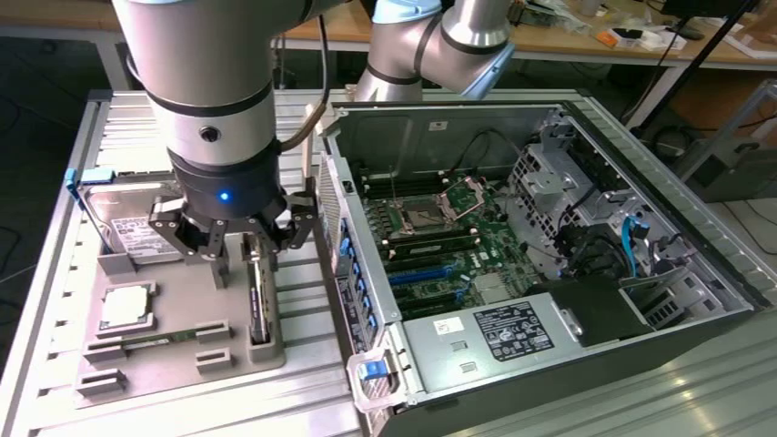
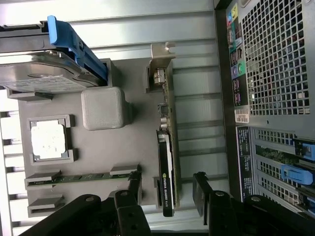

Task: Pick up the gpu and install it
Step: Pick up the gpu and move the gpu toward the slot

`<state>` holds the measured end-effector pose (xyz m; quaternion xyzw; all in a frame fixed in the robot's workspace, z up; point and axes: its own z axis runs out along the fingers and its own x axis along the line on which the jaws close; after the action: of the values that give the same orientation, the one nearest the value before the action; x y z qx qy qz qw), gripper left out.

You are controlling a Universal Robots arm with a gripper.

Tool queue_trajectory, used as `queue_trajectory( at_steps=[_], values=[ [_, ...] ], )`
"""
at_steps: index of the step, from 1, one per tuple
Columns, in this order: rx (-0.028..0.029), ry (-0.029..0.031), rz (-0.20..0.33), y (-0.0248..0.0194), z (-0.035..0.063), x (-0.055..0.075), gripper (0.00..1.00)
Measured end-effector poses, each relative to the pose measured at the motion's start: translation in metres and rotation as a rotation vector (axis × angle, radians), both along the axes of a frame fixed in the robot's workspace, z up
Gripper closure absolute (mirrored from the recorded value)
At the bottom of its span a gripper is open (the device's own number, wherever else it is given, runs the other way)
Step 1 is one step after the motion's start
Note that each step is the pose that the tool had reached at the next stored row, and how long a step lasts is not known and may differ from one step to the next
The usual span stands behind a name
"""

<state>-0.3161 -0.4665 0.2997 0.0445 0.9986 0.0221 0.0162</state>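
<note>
Pick step, approach phase. Tool spread wide, empty, poised over the gpu, which stands on edge in the grey tray beside the open case. My read: the grasp needs fingers square across the card's faces.

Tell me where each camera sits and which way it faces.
Exterior view: high up, looking down on the tray and the open computer case; the arm and gripper show.
Wrist view: on the wrist, looking down past the open gripper at the gpu standing edgewise in the tray.
Shared: gripper, gpu, tray, computer case.
</note>
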Motion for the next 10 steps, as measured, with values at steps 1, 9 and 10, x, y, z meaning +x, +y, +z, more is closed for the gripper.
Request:
queue_trajectory(
  at_steps=[1,9,10],
  values=[
    [0.0001,-0.0002,0.000,0.0000,-0.0008,0.0000,0.46],
    [0.0001,-0.0017,0.000,0.0000,-0.0079,0.0000,0.46],
    [0.0000,-0.0019,0.000,0.0000,-0.0086,0.0000,0.46]
  ],
)
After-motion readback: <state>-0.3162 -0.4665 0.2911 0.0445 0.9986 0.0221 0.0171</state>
